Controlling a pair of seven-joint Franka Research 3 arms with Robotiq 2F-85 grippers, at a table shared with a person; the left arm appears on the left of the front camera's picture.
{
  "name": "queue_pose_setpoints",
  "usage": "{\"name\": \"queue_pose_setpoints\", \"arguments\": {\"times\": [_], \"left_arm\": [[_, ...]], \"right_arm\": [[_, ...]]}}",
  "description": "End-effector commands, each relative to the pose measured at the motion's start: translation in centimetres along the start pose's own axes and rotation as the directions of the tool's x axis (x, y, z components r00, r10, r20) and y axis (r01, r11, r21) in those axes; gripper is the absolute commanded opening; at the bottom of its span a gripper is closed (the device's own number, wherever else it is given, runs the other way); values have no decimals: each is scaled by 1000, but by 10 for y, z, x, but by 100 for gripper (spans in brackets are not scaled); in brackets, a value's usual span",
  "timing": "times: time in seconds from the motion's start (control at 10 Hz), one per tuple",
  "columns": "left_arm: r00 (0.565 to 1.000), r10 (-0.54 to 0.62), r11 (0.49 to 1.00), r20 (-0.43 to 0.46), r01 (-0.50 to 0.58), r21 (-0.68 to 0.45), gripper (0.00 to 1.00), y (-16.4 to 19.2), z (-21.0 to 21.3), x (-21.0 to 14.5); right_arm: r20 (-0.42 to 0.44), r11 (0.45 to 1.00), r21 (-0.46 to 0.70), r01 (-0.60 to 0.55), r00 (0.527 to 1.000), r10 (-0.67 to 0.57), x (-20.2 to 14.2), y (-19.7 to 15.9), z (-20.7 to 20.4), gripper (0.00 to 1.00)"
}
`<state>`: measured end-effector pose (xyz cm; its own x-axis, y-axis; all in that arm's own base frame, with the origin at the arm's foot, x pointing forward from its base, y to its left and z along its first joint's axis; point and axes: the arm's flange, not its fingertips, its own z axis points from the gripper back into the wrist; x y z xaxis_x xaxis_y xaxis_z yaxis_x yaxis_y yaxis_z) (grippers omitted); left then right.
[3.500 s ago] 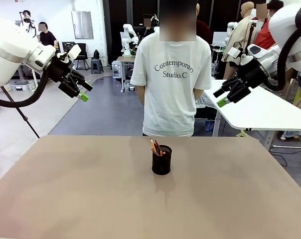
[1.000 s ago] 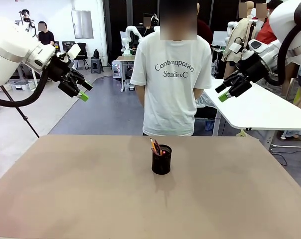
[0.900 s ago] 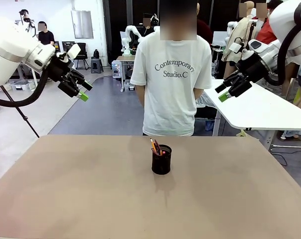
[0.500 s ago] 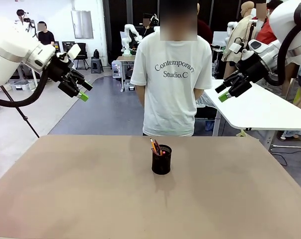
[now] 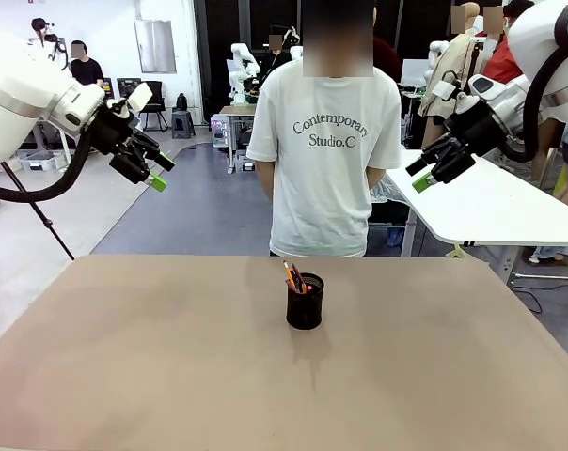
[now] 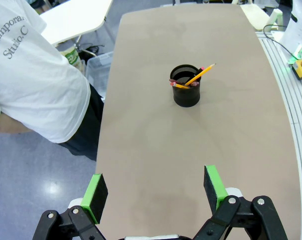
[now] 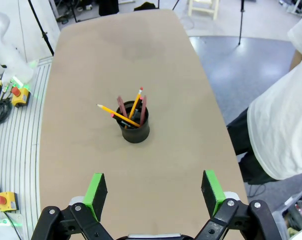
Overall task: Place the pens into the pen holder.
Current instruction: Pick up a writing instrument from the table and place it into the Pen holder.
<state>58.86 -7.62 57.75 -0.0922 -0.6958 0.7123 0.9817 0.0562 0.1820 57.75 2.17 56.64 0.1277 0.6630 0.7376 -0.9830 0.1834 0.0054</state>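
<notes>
Pens [image 7: 131, 114] are all sitting in the pen holder [image 7: 135, 128] mid-tabletop [image 5: 124, 376], well below and between both sets of fingers. Left fingers [image 6: 214, 186] and right fingers [image 7: 95, 194] hang up high, spread wide, holding nothing.

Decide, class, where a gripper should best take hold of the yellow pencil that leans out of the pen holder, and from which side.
Probably the free upper end of the yellow pencil, from above: it slants clear of the pen holder rim, away from the other pens.
</notes>
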Motion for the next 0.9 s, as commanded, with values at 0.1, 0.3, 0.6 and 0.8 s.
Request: {"name": "queue_pose_setpoints", "arguments": {"times": [0.1,0.3,0.6,0.8], "left_arm": [[1000,-7,1000,-1,7,5,100,-1,1,0],[1000,-7,1000,-1,7,5,100,-1,1,0],[1000,-7,1000,-1,7,5,100,-1,1,0],[1000,-7,1000,-1,7,5,100,-1,1,0]], "right_arm": [[1,1000,3,0,1000,0,-1,6,0,100],[1,1000,3,0,1000,0,-1,6,0,100],[1,1000,3,0,1000,0,-1,6,0,100],[1,1000,3,0,1000,0,-1,6,0,100]]}}
